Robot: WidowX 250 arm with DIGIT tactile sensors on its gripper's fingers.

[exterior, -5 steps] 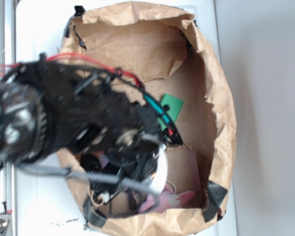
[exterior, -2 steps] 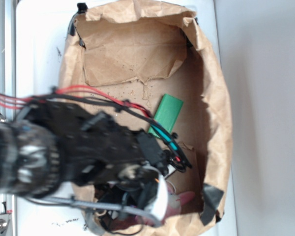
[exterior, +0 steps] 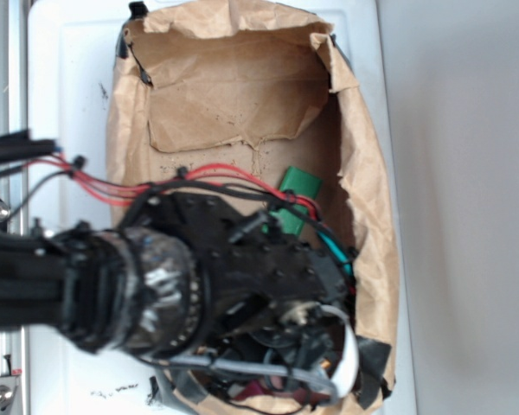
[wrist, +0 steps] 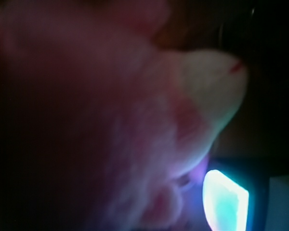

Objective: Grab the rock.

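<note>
Jaws hidden under arm (exterior: 199, 285), state unclear; wrist view filled by pink plush bunny (wrist: 135, 120); rock not visible.

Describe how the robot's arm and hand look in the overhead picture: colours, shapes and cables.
The arm is black, built of chunky angular links with a scuffed, shiny cylindrical joint. Red wires loop along its top, a teal cable runs beside it, and a grey braided cable crosses underneath. The hand is too hidden to describe.

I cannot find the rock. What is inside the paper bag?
Inside the bag: a green block, partly covered, and pink plush filling the wrist view. The arm hides the rest; no rock shows.
</note>
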